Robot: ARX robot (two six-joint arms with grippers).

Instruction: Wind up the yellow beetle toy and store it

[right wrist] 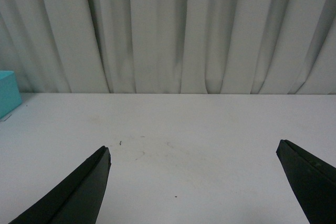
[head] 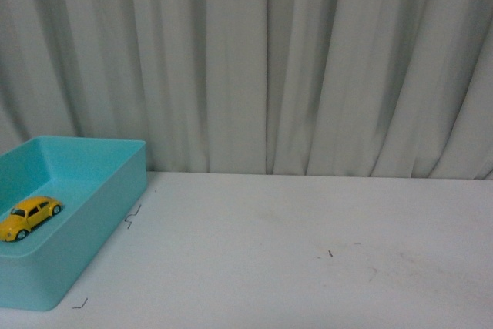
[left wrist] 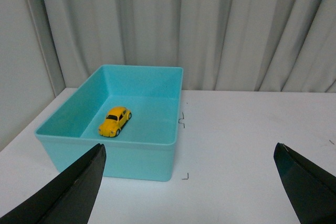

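Note:
The yellow beetle toy [head: 29, 216] stands on its wheels inside the teal bin [head: 115, 198] at the table's left. It also shows in the left wrist view [left wrist: 115, 120], on the floor of the bin [left wrist: 152, 156]. My left gripper [left wrist: 189, 148] is open and empty, held back from the bin's near wall, well apart from the toy. My right gripper [right wrist: 193, 148] is open and empty over bare table. Neither arm shows in the front view.
The white table [head: 308, 244] has small black corner marks [head: 132, 217] beside the bin and faint scuffs [head: 330, 253]. A grey curtain [head: 269, 59] hangs behind. A corner of the bin [right wrist: 8, 93] shows in the right wrist view.

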